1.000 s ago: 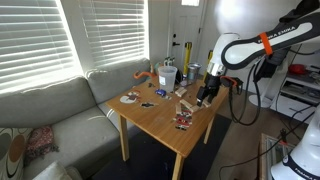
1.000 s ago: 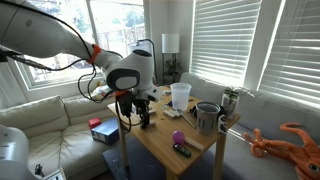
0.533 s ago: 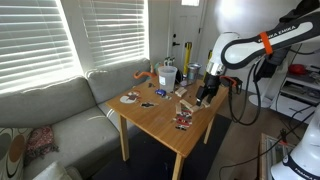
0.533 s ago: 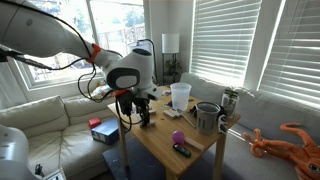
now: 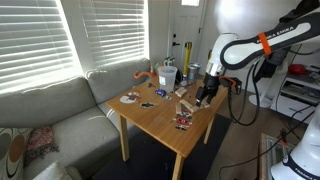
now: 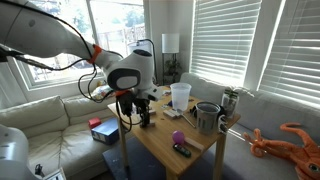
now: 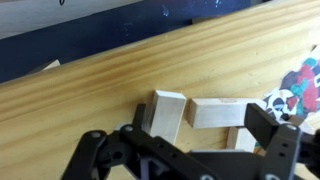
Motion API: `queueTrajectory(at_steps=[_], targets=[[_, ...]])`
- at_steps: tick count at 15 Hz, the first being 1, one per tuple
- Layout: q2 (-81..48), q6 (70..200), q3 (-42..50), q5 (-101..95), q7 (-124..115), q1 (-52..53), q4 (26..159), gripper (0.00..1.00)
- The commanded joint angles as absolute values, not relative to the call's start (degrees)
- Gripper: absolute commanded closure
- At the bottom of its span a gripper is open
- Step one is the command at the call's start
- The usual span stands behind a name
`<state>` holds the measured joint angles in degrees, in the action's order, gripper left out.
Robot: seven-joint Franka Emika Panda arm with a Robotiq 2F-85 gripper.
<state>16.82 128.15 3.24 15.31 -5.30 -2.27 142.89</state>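
A flat wooden block [image 7: 168, 115] is seen in the wrist view on the wooden table [image 7: 80, 90], near the table's far edge. It is set just beside a flat wooden block [image 7: 218, 112] on its right; whether they touch cannot be told. A colourful printed card [image 7: 298, 88] is placed further right. The gripper [image 7: 188, 155] is held just above the blocks with its fingers spread wide, and nothing is gripped. In both exterior views the gripper [image 5: 205, 97] [image 6: 135, 118] is held low over the table. A clear plastic cup [image 6: 180, 95] and a metal mug [image 6: 206, 117] are stood well apart from it.
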Motion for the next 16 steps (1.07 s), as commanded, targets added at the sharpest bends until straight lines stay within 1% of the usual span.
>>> queueTrajectory(at_steps=[1,5,16], targets=[[16.47,129.53,3.34,15.68,-6.38,-2.64,142.46,0.0],[16.24,131.47,3.37,16.22,-5.38,-2.19,142.26,0.0],[14.05,130.99,3.19,16.58,-5.07,-1.16,140.58,0.0]])
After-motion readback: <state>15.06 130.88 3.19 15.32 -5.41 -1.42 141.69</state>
